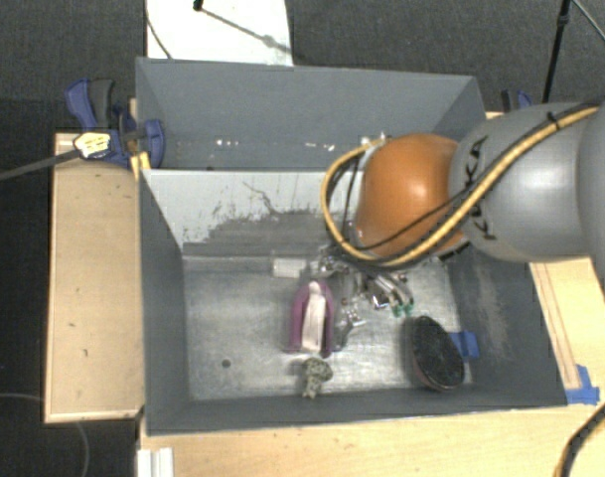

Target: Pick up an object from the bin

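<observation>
- Near the middle of the bin, the gripper hangs low under its orange wrist cover.
- A purple-and-white object, perhaps a small bottle, lies on the bin floor just beside the gripper, on the side toward the bin's left wall.
- Whether the gripper is released or clenched cannot be told, nor whether it touches that object.
- A black oval thing lies toward the bin's front right corner, with a small blue piece against it.
- A small drab lump sits by the front edge.
</observation>
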Available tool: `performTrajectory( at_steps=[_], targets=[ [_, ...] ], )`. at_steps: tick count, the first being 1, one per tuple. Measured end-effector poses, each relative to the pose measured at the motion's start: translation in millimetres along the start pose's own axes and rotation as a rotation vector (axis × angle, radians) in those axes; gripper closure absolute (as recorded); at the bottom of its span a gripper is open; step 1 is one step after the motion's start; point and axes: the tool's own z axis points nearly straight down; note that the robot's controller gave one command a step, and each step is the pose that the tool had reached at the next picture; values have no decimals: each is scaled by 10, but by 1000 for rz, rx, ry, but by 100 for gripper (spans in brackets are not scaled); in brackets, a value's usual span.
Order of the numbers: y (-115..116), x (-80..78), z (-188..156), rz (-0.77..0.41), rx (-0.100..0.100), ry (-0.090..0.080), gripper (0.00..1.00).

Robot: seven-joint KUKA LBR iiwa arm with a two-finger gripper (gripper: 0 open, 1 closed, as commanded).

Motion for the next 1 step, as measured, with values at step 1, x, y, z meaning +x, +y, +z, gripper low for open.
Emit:
performTrajectory(
  at_steps=[1],
  targets=[
    [-15,56,199,-392,5,-28,0]
  ],
)
